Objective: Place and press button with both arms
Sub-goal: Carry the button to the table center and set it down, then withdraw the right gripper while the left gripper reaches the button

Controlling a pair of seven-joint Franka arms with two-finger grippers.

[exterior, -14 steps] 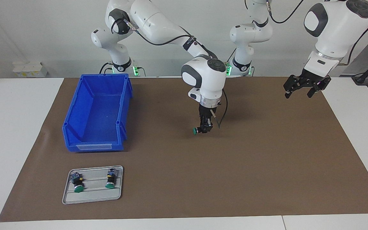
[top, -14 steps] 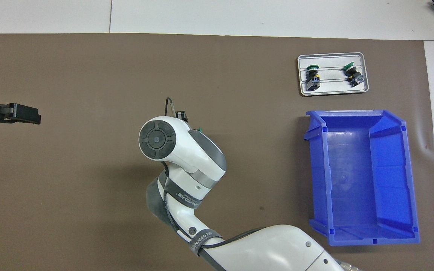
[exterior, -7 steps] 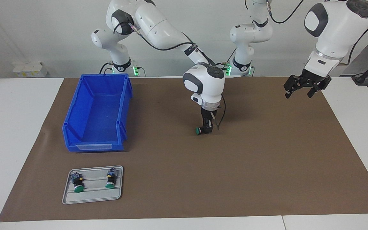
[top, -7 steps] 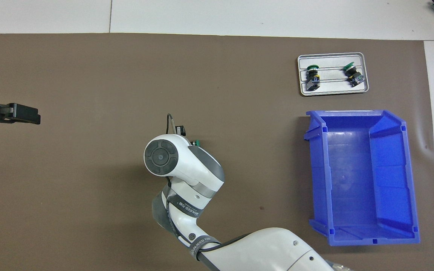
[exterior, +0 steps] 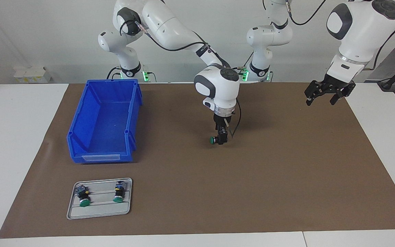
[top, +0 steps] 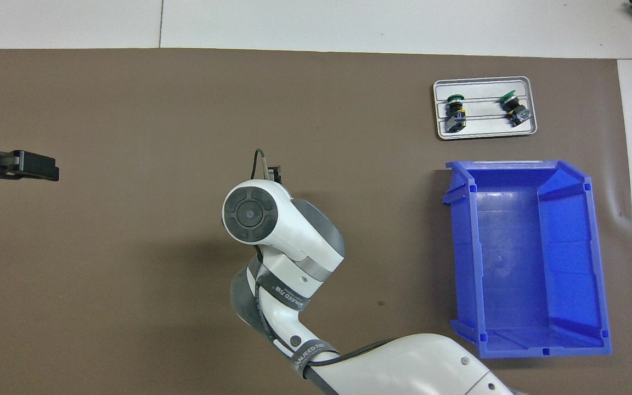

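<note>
The button (exterior: pixel 214 139) lies on its side at the middle of the brown mat (exterior: pixel 286 164), its green cap pointing toward the right arm's end of the table. My right gripper (exterior: pixel 222 140) points straight down at the button's dark body, and it is open and no longer grips it. In the overhead view the right arm's wrist (top: pixel 255 214) hides the button. My left gripper (exterior: pixel 321 100) hangs open and empty over the mat's edge at the left arm's end, also seen as the left gripper (top: pixel 52 167) from above.
A blue bin (exterior: pixel 98 157) stands empty toward the right arm's end. A grey tray (exterior: pixel 98 212), farther from the robots than the bin, carries two more green-capped buttons (exterior: pixel 84 199) (exterior: pixel 118 195). From above the tray (top: pixel 485 133) and bin (top: pixel 596 247) show too.
The right arm's wrist has shifted a little toward the right arm's end of the table, and its gripper has opened and let go of the button. The left arm has not moved.
</note>
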